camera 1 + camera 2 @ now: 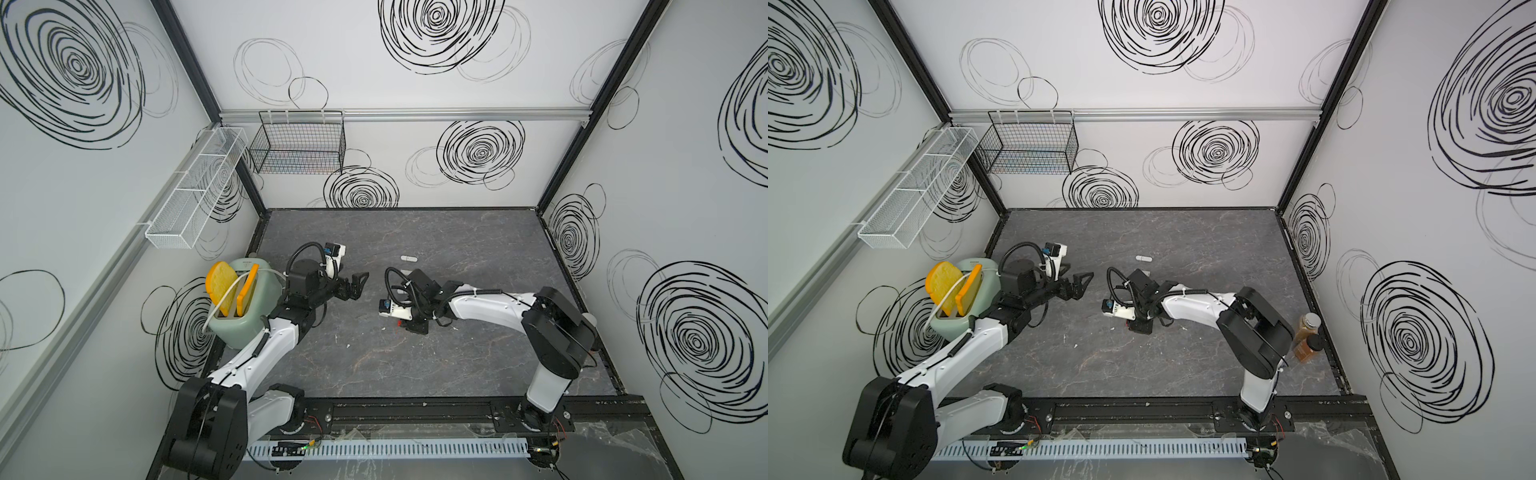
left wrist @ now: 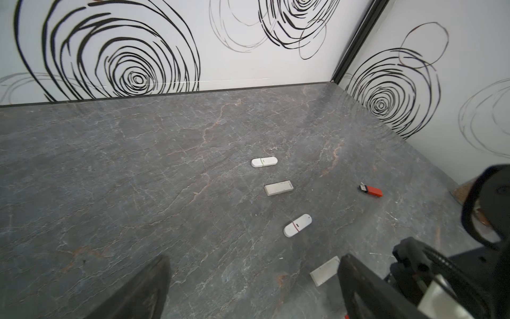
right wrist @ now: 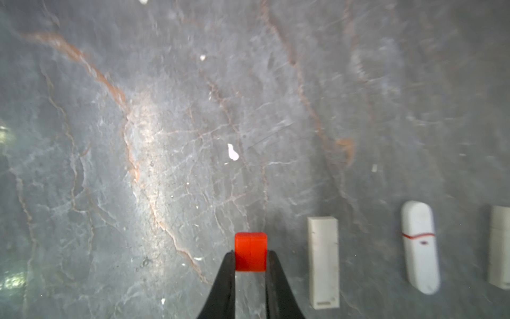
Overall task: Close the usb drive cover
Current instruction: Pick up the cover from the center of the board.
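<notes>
Slotted cable duct runs along the near edge, closest to you. At the far left of the surface the toaster stands with two slices in it; it is no part of this job. Right of it, your left gripper hangs spread wide and empty. Around the centre, your right gripper points down and is clenched on the red cap, one jaw on each side. Whether the cap has left the surface, you cannot tell. Just beside it lies a row of white drives, which look closed. Further right, the red usb drive lies flat, well apart from the cap, with its metal plug bare. You cannot make it out in either top view. So the cap is secured, and that looks like all that is done. You have yet to carry it over, line it up with the plug and push it home.
</notes>
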You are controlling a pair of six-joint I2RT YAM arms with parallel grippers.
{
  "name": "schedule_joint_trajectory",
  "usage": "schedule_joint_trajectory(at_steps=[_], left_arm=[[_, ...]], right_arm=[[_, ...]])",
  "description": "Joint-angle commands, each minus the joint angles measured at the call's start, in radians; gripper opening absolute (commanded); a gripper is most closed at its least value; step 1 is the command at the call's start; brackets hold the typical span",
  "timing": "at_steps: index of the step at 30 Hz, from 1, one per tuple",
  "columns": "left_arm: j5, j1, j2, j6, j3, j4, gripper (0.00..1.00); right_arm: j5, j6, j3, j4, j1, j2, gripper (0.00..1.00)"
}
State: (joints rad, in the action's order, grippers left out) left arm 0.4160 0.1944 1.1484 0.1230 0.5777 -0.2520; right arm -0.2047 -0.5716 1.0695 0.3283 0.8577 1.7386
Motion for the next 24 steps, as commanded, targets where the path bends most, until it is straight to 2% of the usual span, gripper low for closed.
schedule_joint_trajectory(at_steps=[1, 8, 15, 24], left_arm=[[0.110, 0.014, 0.019, 0.071, -0.004, -0.067, 1.00], [0.251, 0.067, 0.085, 0.202, 0.011, -0.105, 0.90], [0.339, 0.141, 0.193, 0.264, 0.055, -0.103, 0.80], [0.394, 0.213, 0.327, 0.345, 0.135, -0.093, 0.65]], right_arm=[[-0.027, 0.041, -0.054, -0.099, -0.036, -0.079, 0.15], [-0.045, 0.115, -0.208, -0.335, -0.090, -0.204, 0.12], [-0.002, 0.158, -0.324, -0.516, -0.115, -0.303, 0.11], [0.006, 0.164, -0.373, -0.579, -0.118, -0.323, 0.11]])
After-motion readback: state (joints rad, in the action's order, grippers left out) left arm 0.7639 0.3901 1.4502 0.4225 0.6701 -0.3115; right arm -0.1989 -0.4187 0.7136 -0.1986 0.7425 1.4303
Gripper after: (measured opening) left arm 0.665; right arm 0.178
